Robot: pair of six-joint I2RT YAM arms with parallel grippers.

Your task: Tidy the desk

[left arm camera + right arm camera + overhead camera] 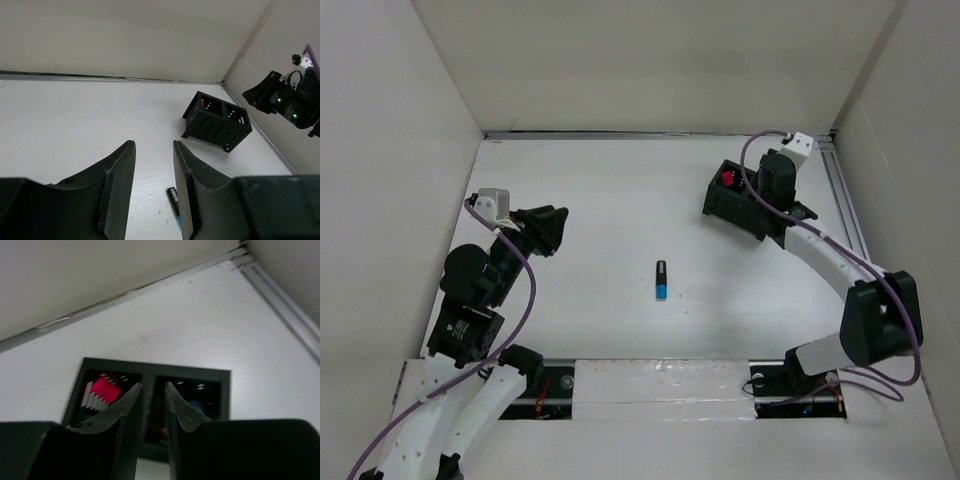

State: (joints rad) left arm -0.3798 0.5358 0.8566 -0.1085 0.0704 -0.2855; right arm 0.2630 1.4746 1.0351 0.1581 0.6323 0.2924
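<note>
Jaws of the left gripper [154,145]: spread a little, a clear gap between them and nothing in it; they hang above the tabletop.
Jaws of the right gripper [154,386]: apart by a narrow slit, nothing pinched between them.
Desk [620,180]: white and flat, spread out beneath both pairs of jaws.
Organiser [150,367]: black slatted box with two compartments, standing on the desk right under the right jaws, its middle divider in line with their slit; from the left jaws it sits well ahead and off to the right [217,121].
Marker [661,280]: black with a blue end, lying flat on the desk below the left jaws, half hidden by their right finger; well apart from the right jaws.
Pink thing [104,387]: in the compartment left of the right jaws.
Blue thing [196,407]: in the compartment to their right; too dim to name.
</note>
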